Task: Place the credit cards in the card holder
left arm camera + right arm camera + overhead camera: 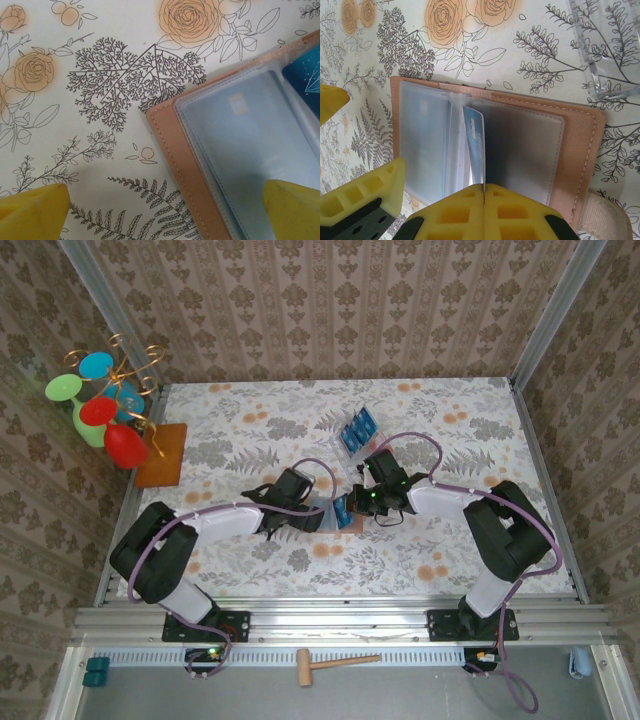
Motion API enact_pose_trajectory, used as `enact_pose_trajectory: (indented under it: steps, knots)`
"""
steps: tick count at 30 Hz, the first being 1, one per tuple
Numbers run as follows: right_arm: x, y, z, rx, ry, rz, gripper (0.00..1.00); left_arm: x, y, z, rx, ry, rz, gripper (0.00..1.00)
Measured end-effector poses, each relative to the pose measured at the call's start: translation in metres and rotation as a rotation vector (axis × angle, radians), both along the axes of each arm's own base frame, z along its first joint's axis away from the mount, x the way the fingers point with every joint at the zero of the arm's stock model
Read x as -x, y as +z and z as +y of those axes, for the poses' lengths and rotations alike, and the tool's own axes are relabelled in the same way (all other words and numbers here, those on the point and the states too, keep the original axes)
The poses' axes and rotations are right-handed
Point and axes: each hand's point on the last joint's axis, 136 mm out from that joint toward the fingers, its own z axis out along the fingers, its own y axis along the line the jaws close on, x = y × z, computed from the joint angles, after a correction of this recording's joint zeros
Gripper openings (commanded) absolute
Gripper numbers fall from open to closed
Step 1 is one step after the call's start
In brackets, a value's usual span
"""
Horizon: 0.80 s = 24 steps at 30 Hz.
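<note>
On my flowered worktop (470, 430) the tan card holder (580, 140) lies open near the middle. My left jaws gape wide, one tip over its clear sleeve. My right jaws pinch a blue card (476, 140), edge-on between the sleeves.

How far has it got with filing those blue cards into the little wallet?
Early. The card holder lies open, with a pale shape in one sleeve that may be a card already stowed. In hand: the right gripper pinches one credit card on edge over a pocket, while the left gripper sits open at the holder's edge. Left: several cards wait in the clear tray.
</note>
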Motion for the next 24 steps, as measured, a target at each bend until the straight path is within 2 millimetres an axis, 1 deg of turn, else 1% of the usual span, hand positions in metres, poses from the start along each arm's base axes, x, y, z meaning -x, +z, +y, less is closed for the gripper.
enact_pose_trajectory:
  steps: [7, 17, 24]
  knots:
    - [0.000, 0.000, 0.000, -0.002, 0.000, -0.003, 0.00, 0.008, -0.012, 0.008, -0.016, 0.008, 0.023, 1.00]
    - [-0.001, -0.002, 0.000, -0.002, 0.000, -0.003, 0.00, 0.006, -0.013, 0.014, 0.008, 0.053, 0.023, 1.00]
    - [-0.001, -0.001, 0.002, -0.013, -0.005, 0.002, 0.00, 0.009, -0.014, 0.016, 0.019, 0.071, 0.027, 1.00]
